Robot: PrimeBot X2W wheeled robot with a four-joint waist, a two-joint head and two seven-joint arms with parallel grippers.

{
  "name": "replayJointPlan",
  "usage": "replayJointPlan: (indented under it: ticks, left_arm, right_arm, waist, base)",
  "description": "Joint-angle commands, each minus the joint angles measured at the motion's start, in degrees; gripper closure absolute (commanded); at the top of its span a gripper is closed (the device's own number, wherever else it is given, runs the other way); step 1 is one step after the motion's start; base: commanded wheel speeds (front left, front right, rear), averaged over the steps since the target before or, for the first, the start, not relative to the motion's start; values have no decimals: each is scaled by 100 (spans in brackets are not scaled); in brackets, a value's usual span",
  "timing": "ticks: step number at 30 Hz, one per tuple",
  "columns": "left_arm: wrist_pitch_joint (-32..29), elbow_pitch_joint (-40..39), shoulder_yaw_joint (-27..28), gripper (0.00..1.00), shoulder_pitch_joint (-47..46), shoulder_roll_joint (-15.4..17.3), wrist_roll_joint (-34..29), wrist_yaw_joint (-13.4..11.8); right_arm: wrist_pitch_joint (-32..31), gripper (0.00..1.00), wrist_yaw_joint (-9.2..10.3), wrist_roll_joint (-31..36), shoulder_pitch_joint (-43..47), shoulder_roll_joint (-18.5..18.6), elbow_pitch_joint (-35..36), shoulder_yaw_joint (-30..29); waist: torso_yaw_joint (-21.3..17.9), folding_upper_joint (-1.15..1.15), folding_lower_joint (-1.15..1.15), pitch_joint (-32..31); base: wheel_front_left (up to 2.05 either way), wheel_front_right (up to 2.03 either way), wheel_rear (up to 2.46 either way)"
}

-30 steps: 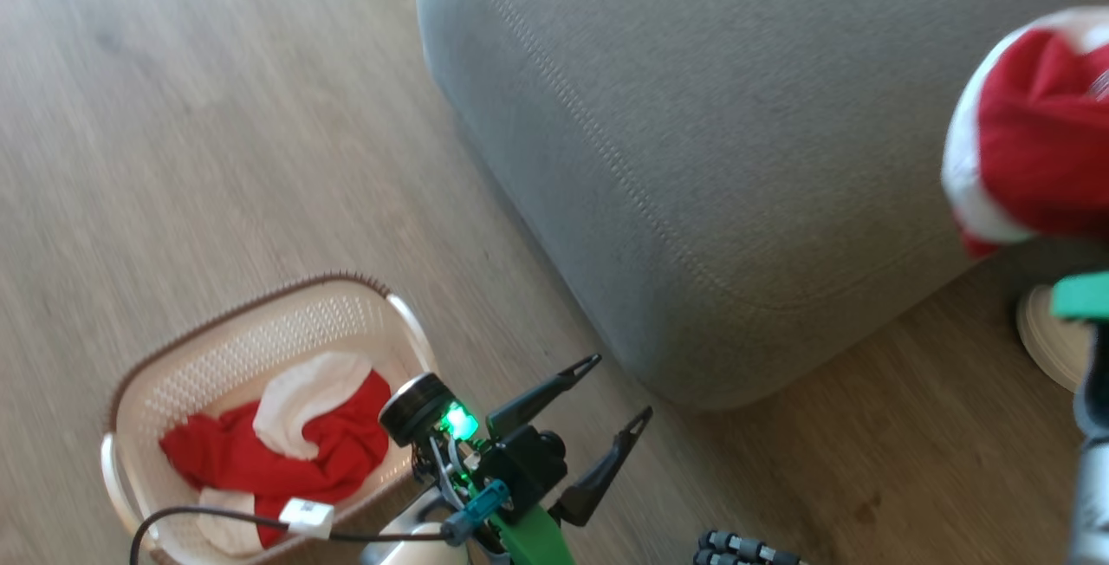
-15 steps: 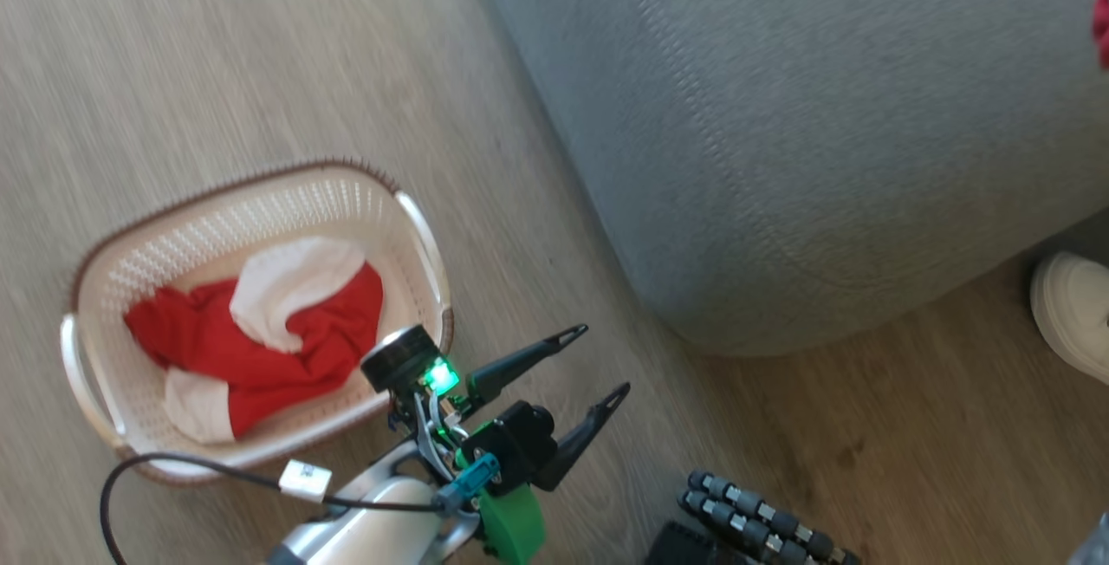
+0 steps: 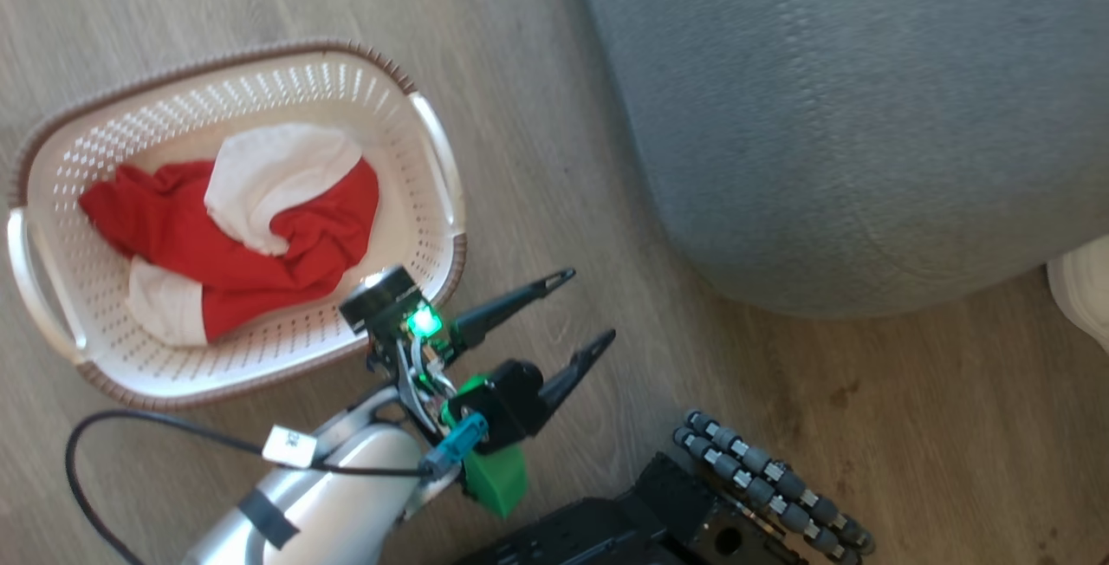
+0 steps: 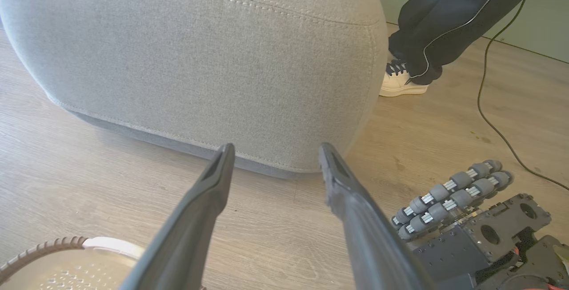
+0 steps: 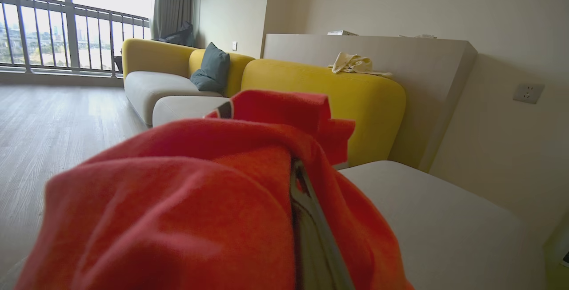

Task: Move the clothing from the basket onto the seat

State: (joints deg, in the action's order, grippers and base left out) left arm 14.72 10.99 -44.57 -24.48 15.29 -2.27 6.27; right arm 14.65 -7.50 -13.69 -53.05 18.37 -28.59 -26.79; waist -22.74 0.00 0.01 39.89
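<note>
Though red-and-white clothing [image 3: 251,236] lies heaped in the basket [image 3: 433,158] on the floor near the seat [image 3: 849,114], the head view shows the left claw [image 3: 589,305] spread wide and empty. Its wrist view faces the seat's side. From the right wrist, the right claw [image 5: 300,187] is clamped on a red garment [image 5: 186,192], seemingly undelivered.

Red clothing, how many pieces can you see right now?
2: a heap in the basket, and a piece held in the shut right gripper. The heap may hide more.
</note>
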Motion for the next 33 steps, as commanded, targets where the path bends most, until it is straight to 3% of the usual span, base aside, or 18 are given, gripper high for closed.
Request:
replayJointPlan:
  ticks: [1, 16, 31, 33]
  left_arm:
    - [28, -214, 75, 0, -126, 63, -23, -58]
    - [28, -300, -217, 0, -596, -144, 40, -341]
    - [28, -259, -359, 0, -618, -122, 189, -503]
    - [28, -251, -373, 0, -632, -124, 205, -508]
  right_arm:
    - [35, 100, 1, 57, -164, 218, 166, -24]
    - [35, 100, 1, 342, -871, 731, -1085, -158]
    - [35, 100, 1, 257, -946, 880, -2626, 385]
    - [35, 51, 1, 273, -933, 919, -2662, 412]
  waist:
    - [166, 0, -1, 217]
    - [1082, 0, -1, 727]
    - [1135, 0, -1, 624]
    - [1117, 0, -1, 593]
  base:
    - [0, 0, 0]
    - [0, 0, 0]
    - [0, 0, 0]
    - [0, 0, 0]
